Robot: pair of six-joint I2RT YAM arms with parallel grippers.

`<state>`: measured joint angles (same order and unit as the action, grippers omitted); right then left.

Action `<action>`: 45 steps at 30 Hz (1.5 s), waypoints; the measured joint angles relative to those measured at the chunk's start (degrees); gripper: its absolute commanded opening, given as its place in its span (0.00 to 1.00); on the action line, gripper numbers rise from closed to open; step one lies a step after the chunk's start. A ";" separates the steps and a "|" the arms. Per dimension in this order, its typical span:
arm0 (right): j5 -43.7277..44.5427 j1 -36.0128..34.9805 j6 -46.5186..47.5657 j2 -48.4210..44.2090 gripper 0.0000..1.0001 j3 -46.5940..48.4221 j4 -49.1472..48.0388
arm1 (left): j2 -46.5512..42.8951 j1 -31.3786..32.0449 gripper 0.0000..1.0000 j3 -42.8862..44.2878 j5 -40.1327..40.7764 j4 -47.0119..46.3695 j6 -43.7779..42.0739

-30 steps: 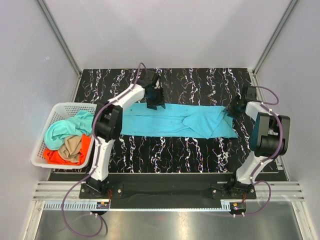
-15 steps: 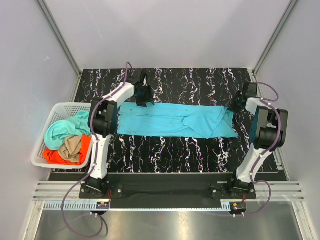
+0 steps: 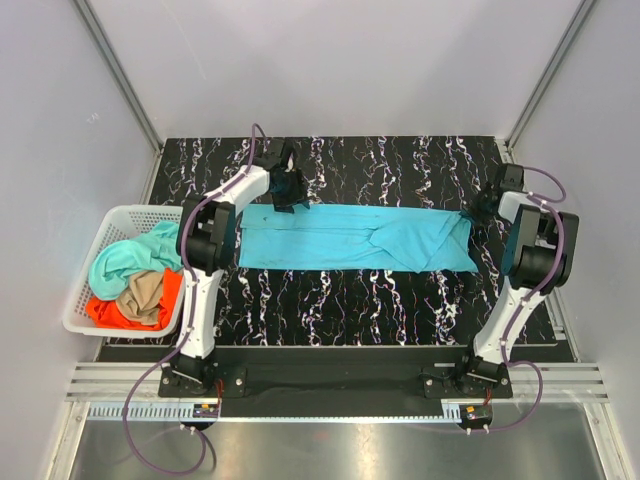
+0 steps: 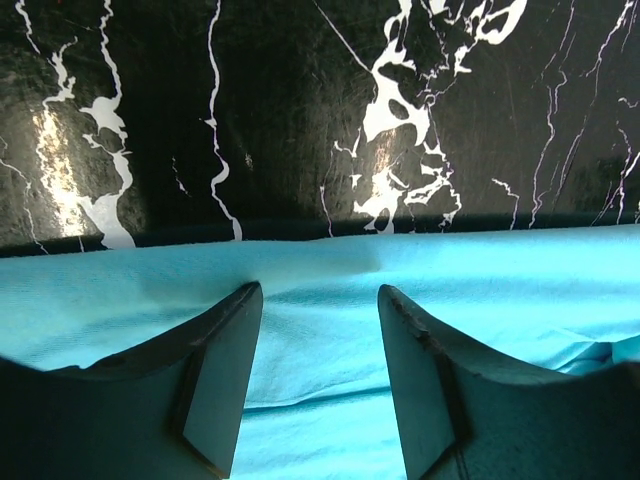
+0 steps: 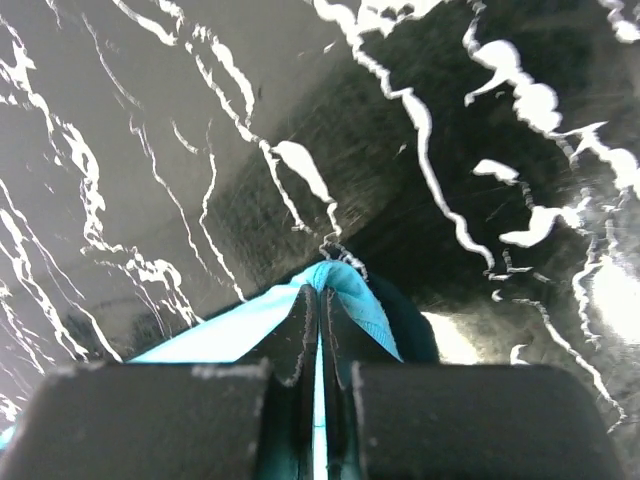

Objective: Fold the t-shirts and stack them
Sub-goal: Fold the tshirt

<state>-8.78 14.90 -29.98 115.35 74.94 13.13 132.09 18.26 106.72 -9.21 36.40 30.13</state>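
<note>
Top external view: the cyan t-shirt [image 3: 340, 240] lies as a long flat band across the middle of the black marbled table [image 3: 400, 165], reaching from one arm to the other. Its right part is wrinkled, and I cannot tell how many layers lie over each other there.

The left gripper [image 3: 290, 190] is at the far edge of the band, some way right of its left corner. From above it is only a dark shape, so its jaws cannot be read. The left wrist view is clearer. There the left gripper [image 4: 318, 295] has its jaws clearly apart over the far edge of the cyan cloth, and nothing is gripped between them. Whether the tips touch the cloth I cannot tell, and the picture's lower edge cuts off the base of both jaws.

The right gripper [image 3: 478, 212] is at the far right corner of the shirt, small and hard to make out from above. In the right wrist view the right gripper [image 5: 320, 300] has its jaws pressed together. A small corner of cyan cloth comes out around the tips, so it pinches the shirt's corner. The gripper body hides most of the rest of the shirt.

At the left edge of the table a white lattice basket [image 3: 118, 212] holds a mint-teal t-shirt [image 3: 125, 258], a tan t-shirt [image 3: 143, 290] and an orange-red t-shirt [image 3: 110, 312]. They are crumpled together, so their outlines are not separable.
</note>
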 measured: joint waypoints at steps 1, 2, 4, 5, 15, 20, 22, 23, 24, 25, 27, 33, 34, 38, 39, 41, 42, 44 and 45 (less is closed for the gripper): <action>-0.11 0.33 -0.39 0.00 0.05 -0.17 -0.46 | 0.00 0.00 0.58 -0.02 0.13 -0.11 0.24; -0.35 0.59 -0.83 0.00 0.09 -0.59 -1.46 | -0.02 0.00 0.58 -0.07 0.24 -0.22 0.44; -1.49 1.05 -1.75 0.00 0.12 -1.66 -3.80 | -0.11 0.00 0.58 -0.24 0.48 -0.37 0.98; -2.05 1.20 -2.03 0.04 0.05 -1.95 -4.48 | -0.11 0.00 0.58 -0.26 0.63 -0.37 1.27; -8.81 1.62 -2.71 9.09 0.00 9.86 -5.95 | -0.15 -0.61 0.58 -0.33 2.86 -0.74 2.99; -15.13 1.62 -0.59 15.98 0.00 21.81 -4.63 | -0.20 -1.18 0.60 -0.37 3.21 -1.09 3.58; -18.29 1.62 -0.39 19.17 0.02 26.95 -4.37 | -0.24 -1.25 0.61 -0.37 2.86 -1.22 3.50; -19.63 1.62 -0.44 20.79 0.07 29.20 -4.24 | -0.26 -1.29 0.62 -0.37 2.51 -1.25 3.30; -20.70 1.62 -0.66 22.01 0.10 30.86 -4.26 | -0.33 -1.38 0.62 -0.37 2.01 -1.31 3.13; -21.38 1.62 -0.94 22.82 0.16 31.85 -4.20 | -0.37 -1.49 0.62 -0.37 1.57 -1.22 2.86; -21.77 1.62 -1.31 23.39 0.33 32.57 -3.26 | -0.42 -1.68 0.63 0.07 1.33 -0.22 2.32; -17.05 2.25 -0.57 22.23 0.57 35.15 3.13 | -3.58 -2.56 0.66 -1.25 4.76 6.34 -0.59; -16.13 2.38 -0.46 21.35 0.78 35.15 4.66 | -4.94 -2.62 0.66 -2.12 5.35 7.08 -1.01; -13.84 2.56 -0.33 16.22 0.67 33.53 8.50 | -12.20 -2.27 0.66 -7.85 6.69 7.54 -2.16; -13.27 2.58 -0.63 14.27 0.65 32.11 9.14 | -14.36 -1.97 0.66 -9.81 6.75 7.43 -2.45; -12.63 2.62 -1.01 10.38 0.61 28.85 9.99 | -17.75 -1.25 0.66 -13.60 6.62 6.95 -3.08; -12.07 2.62 -1.20 8.59 0.60 27.17 10.71 | -19.23 -0.81 0.66 -15.45 6.40 6.99 -3.34; -10.93 2.62 -1.64 5.11 0.57 22.97 11.34 | -21.35 0.22 0.65 -19.34 5.84 6.14 -3.87; -10.01 2.62 -1.88 3.37 0.55 20.35 11.72 | -22.21 0.81 0.65 -21.57 5.62 5.88 -4.09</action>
<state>-18.79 17.52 -31.86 118.72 95.29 24.84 109.89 19.07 85.14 -3.60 42.28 26.04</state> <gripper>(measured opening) 0.579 0.657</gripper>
